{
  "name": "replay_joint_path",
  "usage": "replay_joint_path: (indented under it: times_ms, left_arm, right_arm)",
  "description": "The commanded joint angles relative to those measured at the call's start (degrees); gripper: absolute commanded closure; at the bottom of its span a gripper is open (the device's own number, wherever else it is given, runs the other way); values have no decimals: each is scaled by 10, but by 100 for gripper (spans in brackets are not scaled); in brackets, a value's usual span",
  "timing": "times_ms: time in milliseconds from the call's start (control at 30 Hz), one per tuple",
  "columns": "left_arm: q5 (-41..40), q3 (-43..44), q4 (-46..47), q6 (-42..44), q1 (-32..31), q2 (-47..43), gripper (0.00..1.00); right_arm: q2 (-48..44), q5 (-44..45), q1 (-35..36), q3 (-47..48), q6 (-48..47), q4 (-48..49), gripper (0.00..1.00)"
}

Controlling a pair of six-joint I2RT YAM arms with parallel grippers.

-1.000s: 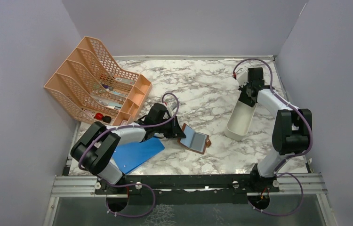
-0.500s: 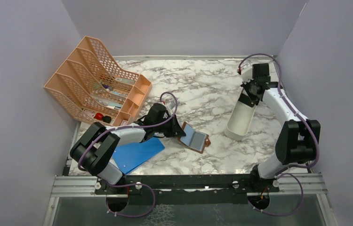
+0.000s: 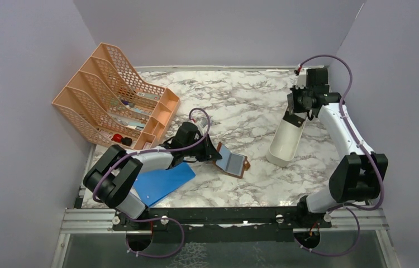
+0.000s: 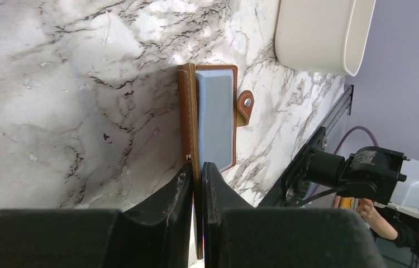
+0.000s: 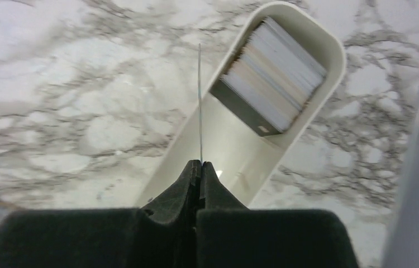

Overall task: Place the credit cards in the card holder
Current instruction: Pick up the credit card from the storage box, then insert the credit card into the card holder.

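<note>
I hold a credit card (image 5: 199,100) edge-on in the closed right gripper (image 5: 200,163) over the white tray (image 5: 227,139); the card holder (image 3: 233,162) lies well to its left, flap pinched by the left gripper (image 4: 197,167)

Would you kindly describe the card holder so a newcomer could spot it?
On the marble table, look just right of the bright blue board. The card holder is the small brown leather wallet, open, with a snap tab.

Open brown card holder (image 4: 186,114), edge-on card (image 5: 200,100)
</note>
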Motion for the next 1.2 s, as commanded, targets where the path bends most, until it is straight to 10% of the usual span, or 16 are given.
replay_joint_path:
  times_ms: [0, 367, 1167]
  left_arm:
    - [-18, 5, 31, -14, -9, -4, 86]
    - [-65, -10, 62, -40, -8, -17, 86]
    - [-89, -101, 94, -71, -9, -36, 71]
  right_arm:
    - [-67, -153, 2, -21, 143, 27, 99]
    - [-153, -342, 37, -160, 302, 136, 99]
    - [-132, -273, 297, -394, 483, 340, 99]
